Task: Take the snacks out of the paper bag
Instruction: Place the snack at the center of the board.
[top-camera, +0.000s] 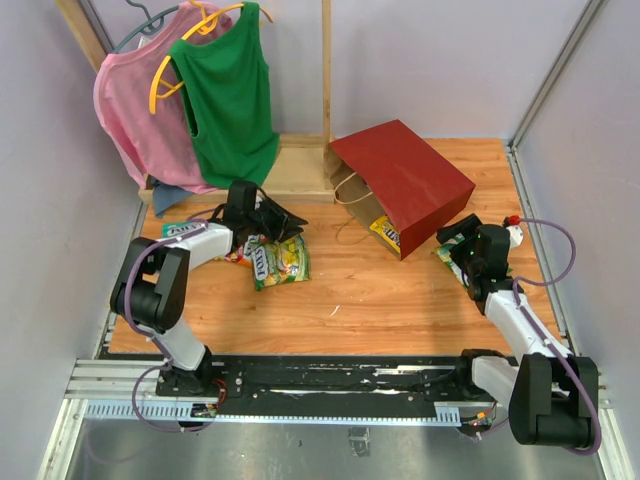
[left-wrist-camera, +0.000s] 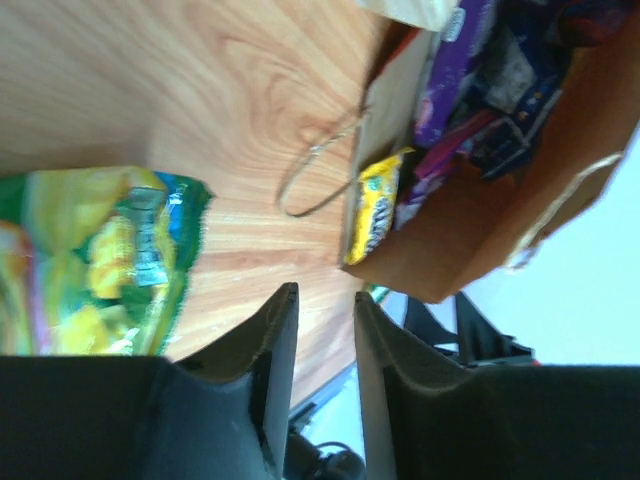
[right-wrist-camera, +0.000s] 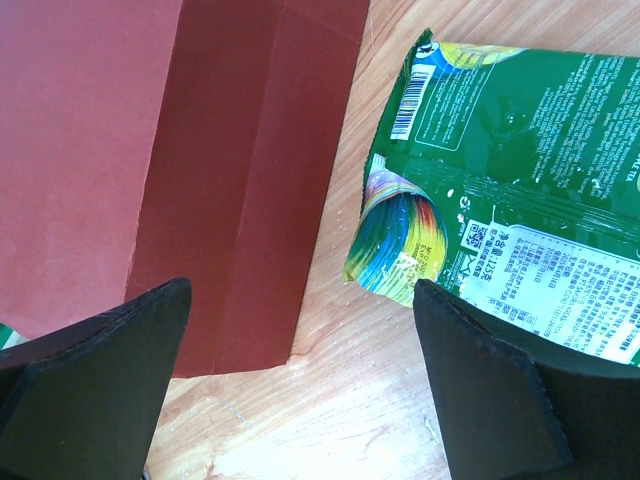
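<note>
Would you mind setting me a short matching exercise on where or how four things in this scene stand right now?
Things:
1. paper bag
2. yellow packet
3. right gripper
4. green top

States:
a. hanging at the back left
b. open and empty
c. lying on its side on the table
d. poking out at the bag's mouth

Pairs: 1-c; 2-d; 3-b; 4-a
</note>
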